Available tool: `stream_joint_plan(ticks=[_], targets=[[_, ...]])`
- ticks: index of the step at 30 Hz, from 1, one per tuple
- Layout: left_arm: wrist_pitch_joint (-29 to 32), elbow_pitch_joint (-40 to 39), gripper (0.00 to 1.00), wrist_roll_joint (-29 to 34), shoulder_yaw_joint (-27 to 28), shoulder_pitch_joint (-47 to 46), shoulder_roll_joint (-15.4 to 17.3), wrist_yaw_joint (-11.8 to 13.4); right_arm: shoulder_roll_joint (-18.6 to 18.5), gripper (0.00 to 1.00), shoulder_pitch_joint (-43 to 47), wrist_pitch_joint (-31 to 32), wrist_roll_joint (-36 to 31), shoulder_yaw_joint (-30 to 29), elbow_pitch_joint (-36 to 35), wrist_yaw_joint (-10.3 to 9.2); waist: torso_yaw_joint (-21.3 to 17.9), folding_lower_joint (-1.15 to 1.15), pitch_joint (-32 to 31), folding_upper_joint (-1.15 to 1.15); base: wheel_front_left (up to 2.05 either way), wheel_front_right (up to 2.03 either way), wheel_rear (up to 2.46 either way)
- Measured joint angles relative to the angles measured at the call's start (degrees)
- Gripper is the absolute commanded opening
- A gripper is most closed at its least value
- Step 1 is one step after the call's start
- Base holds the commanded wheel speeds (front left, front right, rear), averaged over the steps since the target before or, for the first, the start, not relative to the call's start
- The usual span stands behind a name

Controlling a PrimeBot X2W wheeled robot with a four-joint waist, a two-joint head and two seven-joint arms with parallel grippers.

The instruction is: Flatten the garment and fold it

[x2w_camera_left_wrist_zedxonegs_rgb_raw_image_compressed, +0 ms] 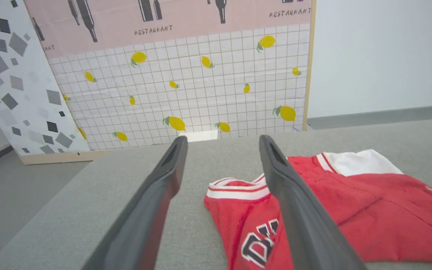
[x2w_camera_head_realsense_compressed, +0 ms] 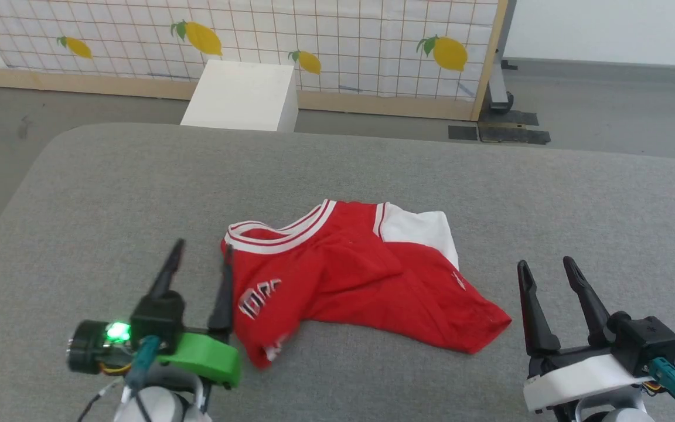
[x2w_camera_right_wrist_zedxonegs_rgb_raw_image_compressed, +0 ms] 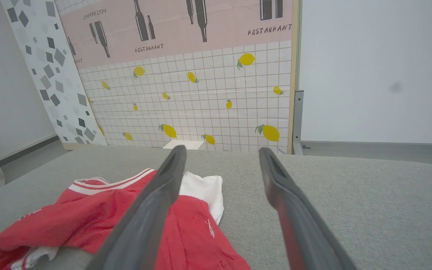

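Note:
The garment (x2w_camera_head_realsense_compressed: 361, 275), a red jersey with a striped collar, a white sleeve and black lettering, lies crumpled and partly folded over on the grey table (x2w_camera_head_realsense_compressed: 109, 193). My left gripper (x2w_camera_head_realsense_compressed: 203, 255) is open at the garment's left edge, its inner finger beside the collar and nothing between its fingers. In the left wrist view the left gripper (x2w_camera_left_wrist_zedxonegs_rgb_raw_image_compressed: 221, 144) stands open over the table with the garment (x2w_camera_left_wrist_zedxonegs_rgb_raw_image_compressed: 369, 210) to its right. My right gripper (x2w_camera_head_realsense_compressed: 548, 266) is open just right of the garment's lower corner, apart from it. The right wrist view has the right gripper (x2w_camera_right_wrist_zedxonegs_rgb_raw_image_compressed: 219, 153) open and the garment (x2w_camera_right_wrist_zedxonegs_rgb_raw_image_compressed: 88, 210) to its left.
A white box (x2w_camera_head_realsense_compressed: 244, 94) stands on the floor beyond the table's far edge. Behind it is a lemon-patterned panel (x2w_camera_head_realsense_compressed: 314, 35) in a wooden frame, with a wheeled stand (x2w_camera_head_realsense_compressed: 498, 88) at its right end. Bare grey table spreads left, right and beyond the garment.

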Motion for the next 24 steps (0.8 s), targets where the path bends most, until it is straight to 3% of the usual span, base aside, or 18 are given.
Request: stream_joint_plan(ticks=[7,11,15,21,24], targets=[[-2.1,-2.6,1.00,2.1,2.2,2.3,-0.9,1.9,0.0,1.00,0.0,2.3,0.0,0.0,-0.8,0.00,0.8,0.00,0.8,0.00,0.00,0.00,0.00],[-2.3,-3.8,1.00,5.3,2.6,2.3,-2.9,1.7,-0.3,1.00,-5.5,15.6,-0.6,1.1,0.6,0.00,2.5,0.00,2.8,0.00,0.00,0.00,0.00],[-2.3,-2.5,1.00,5.7,2.3,2.3,-4.2,0.2,-3.0,1.00,-12.2,27.7,0.7,2.4,3.5,0.07,4.0,0.00,4.7,0.00,0.00,0.00,0.00],[-2.3,-0.9,1.00,6.1,2.4,2.1,-6.4,-1.7,-5.9,1.00,-24.1,46.2,4.7,1.2,11.5,0.07,7.1,0.00,8.1,0.00,0.00,0.00,0.00],[-2.3,-0.6,1.00,6.5,2.4,1.7,-7.4,-2.6,-6.8,1.00,-28.6,52.6,4.6,-0.4,15.9,0.07,8.7,0.00,9.7,0.00,0.00,0.00,0.00]])
